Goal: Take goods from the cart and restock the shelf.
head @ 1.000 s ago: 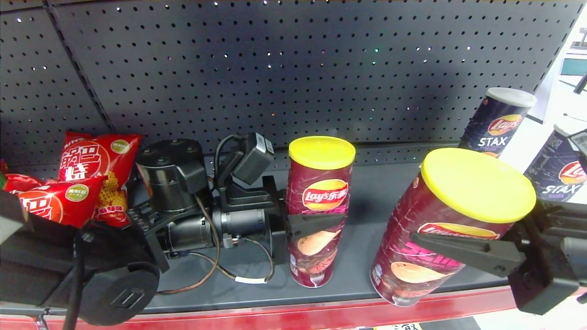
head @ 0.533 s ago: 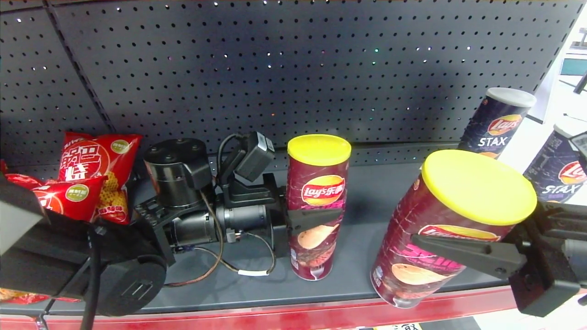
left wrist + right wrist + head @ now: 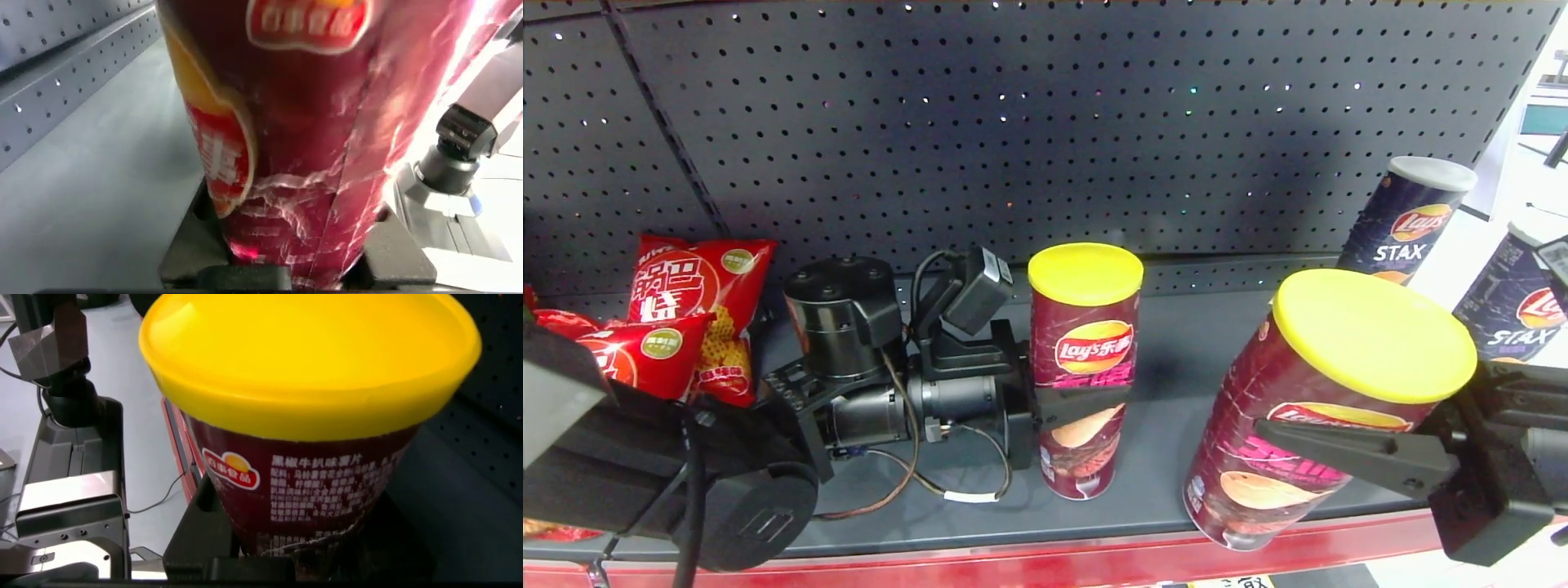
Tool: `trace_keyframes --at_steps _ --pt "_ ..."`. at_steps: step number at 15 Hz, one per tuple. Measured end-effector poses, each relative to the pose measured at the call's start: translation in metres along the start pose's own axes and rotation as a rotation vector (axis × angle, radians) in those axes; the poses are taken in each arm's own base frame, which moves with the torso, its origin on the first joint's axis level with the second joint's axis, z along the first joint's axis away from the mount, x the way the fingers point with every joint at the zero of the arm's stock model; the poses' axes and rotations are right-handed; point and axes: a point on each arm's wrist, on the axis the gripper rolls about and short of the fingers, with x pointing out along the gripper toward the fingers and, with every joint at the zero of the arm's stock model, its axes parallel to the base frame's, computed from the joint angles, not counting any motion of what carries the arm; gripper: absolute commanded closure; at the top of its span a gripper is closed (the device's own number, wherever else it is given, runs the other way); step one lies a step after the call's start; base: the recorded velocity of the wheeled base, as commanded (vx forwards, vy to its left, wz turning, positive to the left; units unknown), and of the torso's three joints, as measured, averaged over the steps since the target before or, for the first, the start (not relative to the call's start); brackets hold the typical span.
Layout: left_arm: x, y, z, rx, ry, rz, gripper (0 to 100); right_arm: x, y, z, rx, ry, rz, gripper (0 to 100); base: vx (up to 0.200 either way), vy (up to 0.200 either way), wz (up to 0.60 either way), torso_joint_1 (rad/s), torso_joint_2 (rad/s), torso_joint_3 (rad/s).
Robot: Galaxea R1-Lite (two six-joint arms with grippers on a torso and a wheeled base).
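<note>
Left can (image 3: 1084,367): nudged slightly toward frame left since a second ago; it stands upright at centre on the shelf (image 3: 1168,465).
Left gripper (image 3: 1086,398): fingers opening around the can's mid-body.
Right can (image 3: 1339,392): lower right, tilted, base at the shelf's front lip.
Right gripper (image 3: 1307,429): fingers clamped across its middle.
Handling: probably light, stiff tubes with a slick wrap; hold mid-wall, never the lid.

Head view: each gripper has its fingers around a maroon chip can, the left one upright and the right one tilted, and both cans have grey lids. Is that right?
Not quite: the head view shows both lids are yellow, not grey. The rest holds. The left gripper is letting go of the left maroon chip can, which stands upright, with its yellow lid, and the right gripper holds the right maroon chip can tilted, with its yellow lid.
</note>
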Motion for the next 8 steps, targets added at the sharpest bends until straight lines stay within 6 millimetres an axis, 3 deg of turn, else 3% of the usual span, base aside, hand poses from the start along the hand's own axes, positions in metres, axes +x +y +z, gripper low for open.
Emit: trace_keyframes --at_steps 8 --pt "-0.0079 -0.0084 -0.0054 -0.009 0.021 -0.006 0 -0.0001 -0.0002 0.0001 0.0 0.0 -0.001 100 0.0 0.0 0.0 0.0 0.0 0.0"
